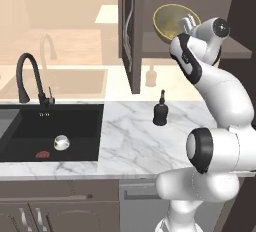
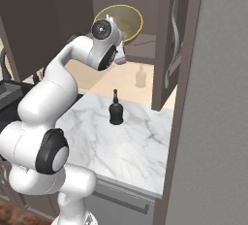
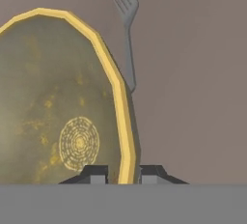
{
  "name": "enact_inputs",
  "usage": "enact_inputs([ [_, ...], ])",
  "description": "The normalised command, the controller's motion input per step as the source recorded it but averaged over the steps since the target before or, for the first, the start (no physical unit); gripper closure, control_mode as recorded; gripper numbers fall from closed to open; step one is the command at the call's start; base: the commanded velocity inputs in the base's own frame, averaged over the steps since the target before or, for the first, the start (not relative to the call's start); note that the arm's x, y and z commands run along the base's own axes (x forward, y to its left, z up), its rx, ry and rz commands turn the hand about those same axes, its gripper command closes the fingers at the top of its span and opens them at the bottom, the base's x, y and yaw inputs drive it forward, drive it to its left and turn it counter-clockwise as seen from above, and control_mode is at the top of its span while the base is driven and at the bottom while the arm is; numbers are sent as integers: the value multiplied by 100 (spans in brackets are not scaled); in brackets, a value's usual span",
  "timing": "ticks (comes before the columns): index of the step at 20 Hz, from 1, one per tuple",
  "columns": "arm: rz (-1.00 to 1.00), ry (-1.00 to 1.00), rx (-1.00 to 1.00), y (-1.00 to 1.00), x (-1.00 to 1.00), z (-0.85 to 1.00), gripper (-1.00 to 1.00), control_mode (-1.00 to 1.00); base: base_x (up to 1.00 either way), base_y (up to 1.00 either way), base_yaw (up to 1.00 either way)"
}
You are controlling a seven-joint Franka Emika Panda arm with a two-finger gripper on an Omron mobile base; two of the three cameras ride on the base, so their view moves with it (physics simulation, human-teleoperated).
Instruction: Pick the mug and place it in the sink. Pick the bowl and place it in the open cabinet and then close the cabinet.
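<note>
The pincer (image 3: 123, 175) grips the bowl (image 3: 58, 102) by its yellow rim, holding it on edge inside the open cabinet (image 1: 131, 31), beside a fork (image 3: 126, 30). The mug (image 1: 61, 142) lies in the sink (image 1: 75, 121).

Both base views looked forward and down from behind the arm, left and right, sharing the marble counter (image 1: 135, 141) below the pincer (image 3: 123, 174) and the open cabinet (image 2: 167, 40) around it. The hand view sat close, facing along the pincer at the bowl (image 3: 58, 102) rim.
</note>
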Motion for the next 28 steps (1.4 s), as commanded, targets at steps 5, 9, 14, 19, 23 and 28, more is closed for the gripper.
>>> enact_inputs([
  [5, 0, 1, 0, 14, 5, -12, -100, -100, 0, 0, 0],
  [9, 0, 0, 0, 0, 3, 2, -100, -100, 0, 0, 0],
  [14, 0, -1, 0, 0, 0, 18, -100, -100, 0, 0, 0],
  [19, 0, -11, 0, 0, 0, 31, -100, -100, 0, 0, 0],
  [23, 0, -19, 0, 0, 0, 26, -100, -100, 0, 0, 0],
  [28, 0, -32, 0, 0, -26, 6, -100, -100, 0, 0, 0],
])
